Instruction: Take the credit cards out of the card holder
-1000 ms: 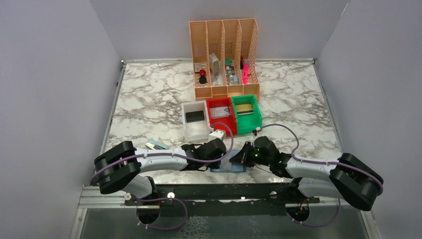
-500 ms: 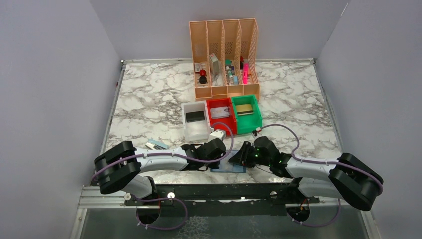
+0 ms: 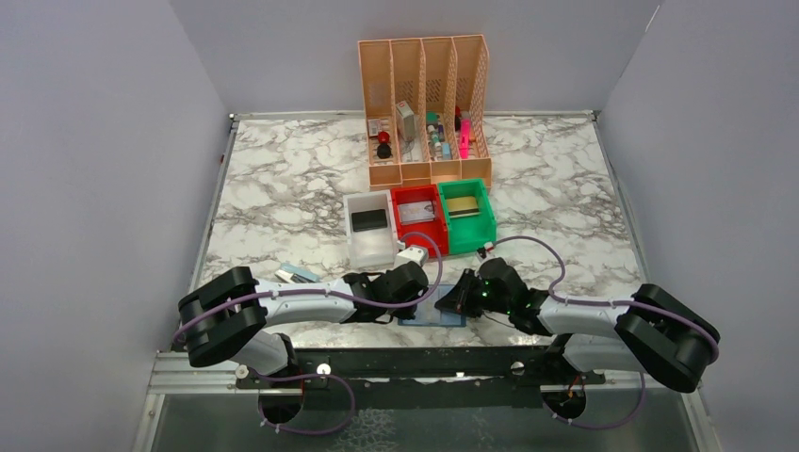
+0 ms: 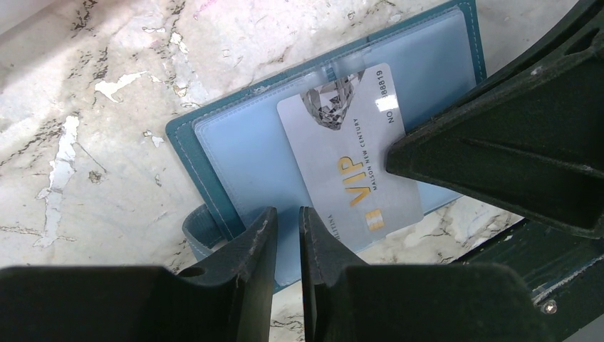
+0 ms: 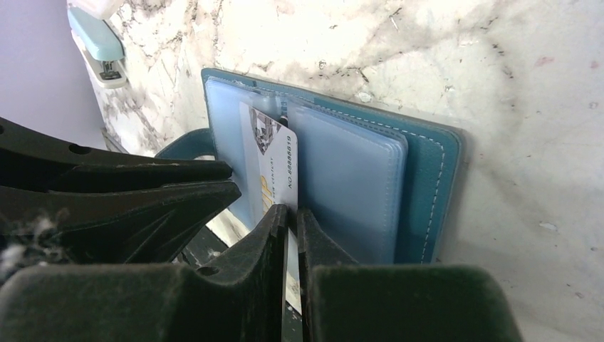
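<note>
Left hand (image 4: 285, 214), narrow, sits on card holder's (image 4: 228, 149) near edge, grip unclear, likely steadying it; right hand (image 5: 292, 214) pinches silvery card (image 4: 342, 178) for extraction.

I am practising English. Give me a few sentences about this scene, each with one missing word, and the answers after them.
1. The wallet lies ___ on the table.
2. The gold letters on the card read ___.
3. The bin between the white bin and the green bin is ___.
Answers: open; VIP; red.
</note>
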Robot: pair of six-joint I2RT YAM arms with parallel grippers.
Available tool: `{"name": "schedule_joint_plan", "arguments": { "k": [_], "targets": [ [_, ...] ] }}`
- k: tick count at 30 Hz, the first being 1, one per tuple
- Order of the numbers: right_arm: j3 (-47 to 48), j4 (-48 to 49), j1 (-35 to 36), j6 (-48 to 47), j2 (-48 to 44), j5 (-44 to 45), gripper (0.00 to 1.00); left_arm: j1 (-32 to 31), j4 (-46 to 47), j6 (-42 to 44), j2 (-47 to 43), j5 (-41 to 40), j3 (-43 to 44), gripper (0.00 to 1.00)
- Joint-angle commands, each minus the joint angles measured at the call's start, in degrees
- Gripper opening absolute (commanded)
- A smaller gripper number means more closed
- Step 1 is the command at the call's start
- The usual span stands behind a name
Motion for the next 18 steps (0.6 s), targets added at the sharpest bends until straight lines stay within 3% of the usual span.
{"name": "schedule_joint_plan", "arguments": {
  "k": [1,13,18],
  "targets": [
    [-0.64,1.59,0.11,0.38,0.65,0.21,0.13,-0.23,-1.60,0.63,-0.23,0.49,-0.49,0.21],
    [-3.33,5.21,0.11,1.68,-2.49,-0.17,0.03,-0.26,-1.59,0.72,-0.30,0.58,-0.40,0.20],
    [-3.25,1.59,0.11,1.09,-5.05,1.64,0.01,-0.23,-1.63,0.72,-0.59,0.58,-0.40,0.20]
  ]
}}
